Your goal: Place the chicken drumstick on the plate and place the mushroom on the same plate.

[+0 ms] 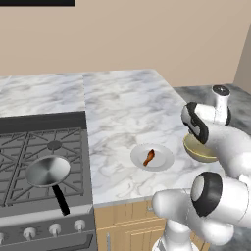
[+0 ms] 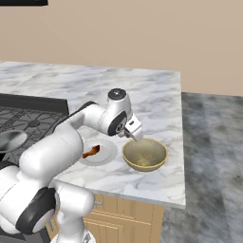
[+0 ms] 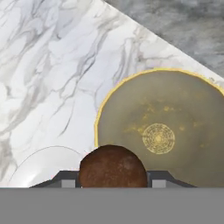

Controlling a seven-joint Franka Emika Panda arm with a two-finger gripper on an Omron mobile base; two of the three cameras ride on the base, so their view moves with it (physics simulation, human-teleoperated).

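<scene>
Mushroom (image 3: 113, 166), brown and round, sits clamped between my jaws in the hand view, with the tan bowl (image 3: 166, 131) right under it and a sliver of the plate (image 3: 43, 168) beside. Chicken drumstick (image 1: 149, 157) already lies on the plate (image 1: 164, 159) near the counter's (image 1: 122, 108) front edge, just left of the bowl (image 2: 144, 154), so step one looks done and I'm mid-carry on step two. Next my gripper (image 2: 135, 129) must shift left, off the bowl and over the plate, lower, then let go.
</scene>
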